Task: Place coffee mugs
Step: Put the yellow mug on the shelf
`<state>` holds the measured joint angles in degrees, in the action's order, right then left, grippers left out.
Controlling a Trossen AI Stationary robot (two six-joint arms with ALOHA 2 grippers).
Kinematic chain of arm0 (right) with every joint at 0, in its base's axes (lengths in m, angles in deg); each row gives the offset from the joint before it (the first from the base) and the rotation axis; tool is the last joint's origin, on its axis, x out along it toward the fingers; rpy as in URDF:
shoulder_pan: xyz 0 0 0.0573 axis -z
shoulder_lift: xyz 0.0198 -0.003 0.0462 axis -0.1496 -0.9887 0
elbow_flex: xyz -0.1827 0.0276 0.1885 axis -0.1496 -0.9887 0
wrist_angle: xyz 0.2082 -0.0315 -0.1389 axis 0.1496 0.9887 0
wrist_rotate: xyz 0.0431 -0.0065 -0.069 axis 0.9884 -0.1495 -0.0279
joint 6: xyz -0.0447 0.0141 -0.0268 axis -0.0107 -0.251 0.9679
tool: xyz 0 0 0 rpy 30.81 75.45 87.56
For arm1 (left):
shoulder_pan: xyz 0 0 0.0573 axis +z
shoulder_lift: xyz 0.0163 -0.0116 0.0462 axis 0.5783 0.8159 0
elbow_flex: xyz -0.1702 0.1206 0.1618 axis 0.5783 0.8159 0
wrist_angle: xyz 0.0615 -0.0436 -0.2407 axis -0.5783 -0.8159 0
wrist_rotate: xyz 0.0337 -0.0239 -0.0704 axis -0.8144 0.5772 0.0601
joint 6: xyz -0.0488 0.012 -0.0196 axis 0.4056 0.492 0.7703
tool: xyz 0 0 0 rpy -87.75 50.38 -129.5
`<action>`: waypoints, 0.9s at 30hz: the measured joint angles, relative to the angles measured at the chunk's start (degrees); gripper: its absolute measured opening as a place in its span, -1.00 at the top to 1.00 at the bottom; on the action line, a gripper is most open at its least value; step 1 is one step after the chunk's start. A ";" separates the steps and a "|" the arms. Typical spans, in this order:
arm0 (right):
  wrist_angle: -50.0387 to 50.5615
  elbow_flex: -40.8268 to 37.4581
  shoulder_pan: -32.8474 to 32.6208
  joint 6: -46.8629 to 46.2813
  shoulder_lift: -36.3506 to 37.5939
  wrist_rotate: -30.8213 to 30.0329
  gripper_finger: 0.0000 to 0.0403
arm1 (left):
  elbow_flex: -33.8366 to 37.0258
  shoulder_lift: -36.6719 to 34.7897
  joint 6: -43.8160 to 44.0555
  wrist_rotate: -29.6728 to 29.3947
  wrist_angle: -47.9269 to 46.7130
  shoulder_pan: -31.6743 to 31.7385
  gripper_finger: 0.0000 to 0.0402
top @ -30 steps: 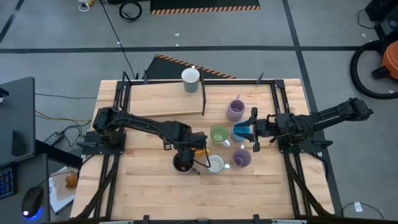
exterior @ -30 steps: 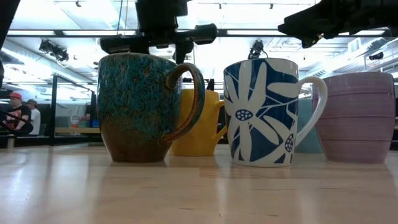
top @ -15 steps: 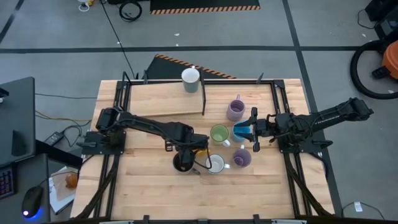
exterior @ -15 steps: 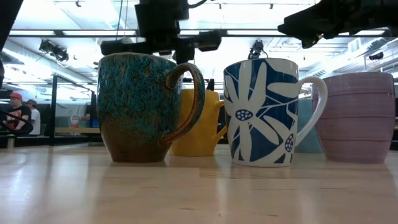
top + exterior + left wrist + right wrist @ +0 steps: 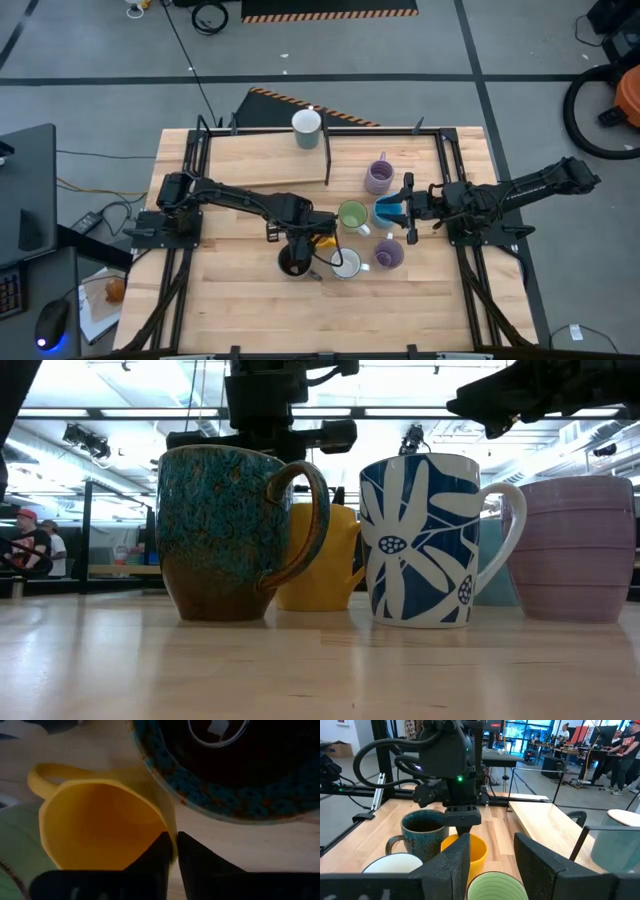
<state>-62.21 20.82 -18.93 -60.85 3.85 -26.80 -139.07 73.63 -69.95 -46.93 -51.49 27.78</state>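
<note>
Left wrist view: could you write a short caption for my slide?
Left gripper pinching the rim of the orange mug, beside the dark brown mug.

Mugs crowd mid-counter (image 5: 230, 300): dark brown mug (image 5: 292, 262), orange mug (image 5: 322, 241), white mug (image 5: 347, 264), green mug (image 5: 352, 215) nearly touching. The left gripper (image 5: 312, 243) sits wedged among them. Bare wood lies open along the near edge and left side.

Yellow mug (image 5: 318, 560) perhaps half hidden
</note>
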 joint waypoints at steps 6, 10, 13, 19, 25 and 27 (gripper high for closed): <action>0.00 0.02 0.00 0.00 -0.02 0.04 0.22 | -0.02 0.00 1.17 0.04 -0.13 0.10 0.90; -0.01 0.00 0.00 -0.01 -0.02 0.20 0.22 | -0.04 -0.02 4.22 0.06 -0.52 0.54 0.89; 0.00 0.00 0.00 -0.02 0.00 0.20 0.22 | -0.04 -0.03 6.76 -0.22 -1.30 0.63 0.90; 0.00 0.02 0.00 -0.02 0.00 0.20 0.22 | -0.09 -0.37 13.12 -0.17 -4.78 0.87 0.90; -0.08 0.01 0.00 -0.04 -0.01 0.17 0.22 | 0.04 -2.12 21.05 0.61 -7.90 2.45 0.90; -0.07 0.00 -0.04 -0.04 -0.02 0.17 0.22 | 0.04 -2.96 23.80 1.59 -9.16 2.92 0.90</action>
<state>-62.27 20.82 -18.97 -60.89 3.84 -26.63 -139.02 70.66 -46.14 -45.34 -60.65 30.70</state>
